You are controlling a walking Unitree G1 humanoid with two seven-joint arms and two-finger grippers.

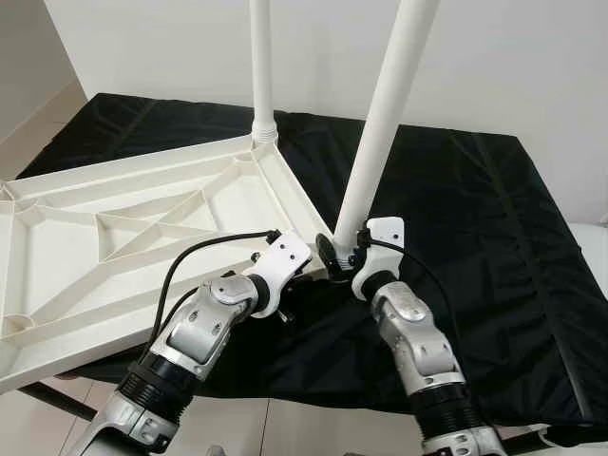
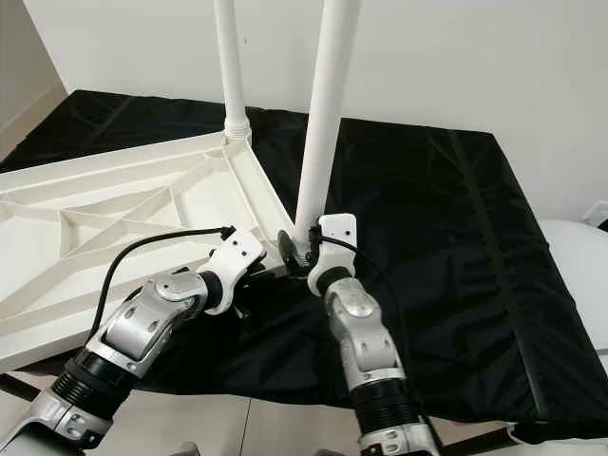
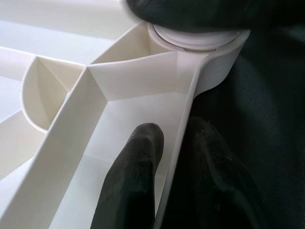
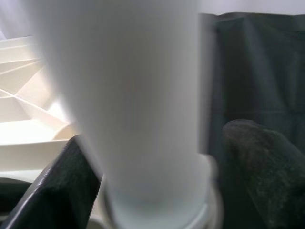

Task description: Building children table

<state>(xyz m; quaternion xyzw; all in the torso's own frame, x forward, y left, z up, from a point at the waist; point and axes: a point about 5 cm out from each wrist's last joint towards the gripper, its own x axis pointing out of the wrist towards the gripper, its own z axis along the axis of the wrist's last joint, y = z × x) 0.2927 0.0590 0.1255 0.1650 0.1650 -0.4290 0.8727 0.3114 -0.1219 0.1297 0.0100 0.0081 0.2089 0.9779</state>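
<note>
A white plastic tabletop lies upside down on a black cloth, its ribbed underside facing up. One white leg stands upright in the far corner socket. A second white leg leans slightly at the near corner socket. My right gripper is open around the base of this leg, one finger on each side. My left gripper is shut on the tabletop's rim just beside that corner, with one finger inside the rim and the other outside.
The black cloth covers a low surface against a white wall. The tabletop overhangs its left and near edges above the tiled floor. A white rounded object sits at the right edge.
</note>
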